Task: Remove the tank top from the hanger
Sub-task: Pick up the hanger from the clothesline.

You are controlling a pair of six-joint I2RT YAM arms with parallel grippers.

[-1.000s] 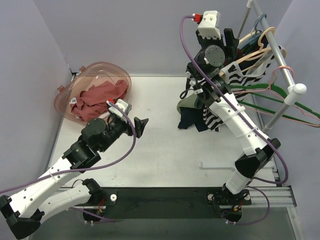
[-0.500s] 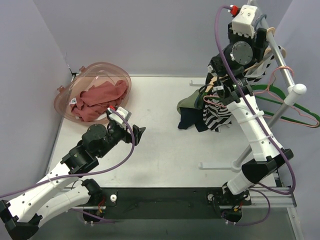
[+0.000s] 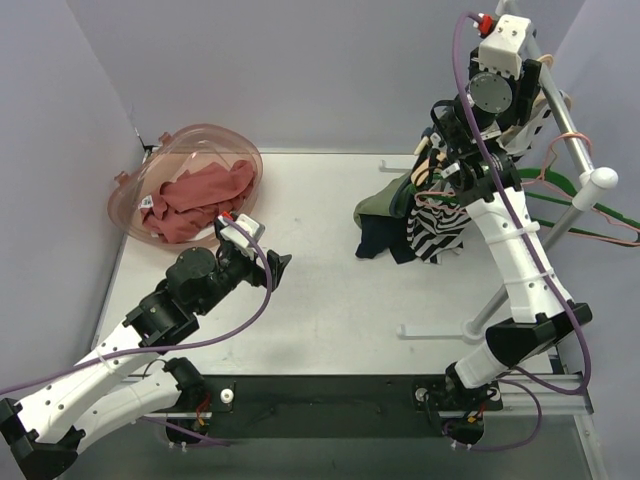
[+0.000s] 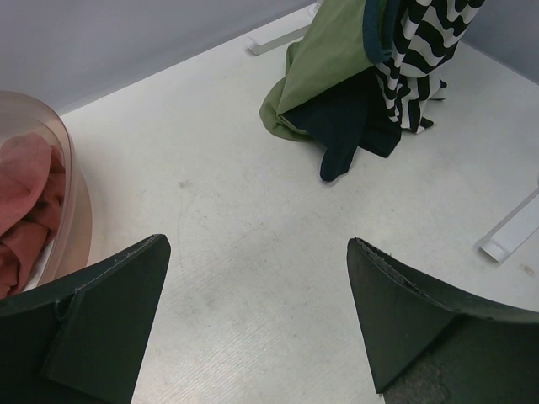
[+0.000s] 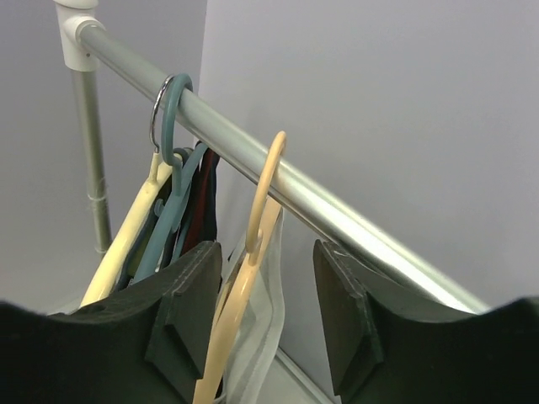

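Up at the rail [image 5: 354,220], the right hand [image 5: 265,295] stands open astride the neck of one cream hanger [image 5: 259,219]; the striped tank top [image 3: 437,232] hangs below, seemingly from it. The left hand [image 4: 257,246] gapes wide above the desk [image 4: 219,194]. One pink tub [image 3: 128,200] holds red clothing [image 3: 195,195].

White arm links [image 3: 510,240], black joints [image 3: 515,342], purple cables [image 3: 268,285], black left hand [image 4: 254,244]

Surroundings on the work table [image 3: 320,300].
Translucent pink bowl [image 3: 240,150], far left corner, holds crumpled red cloth [image 3: 195,200]; metal garment rail [image 5: 337,210] stands at right, its white foot [image 3: 435,330] on the table.
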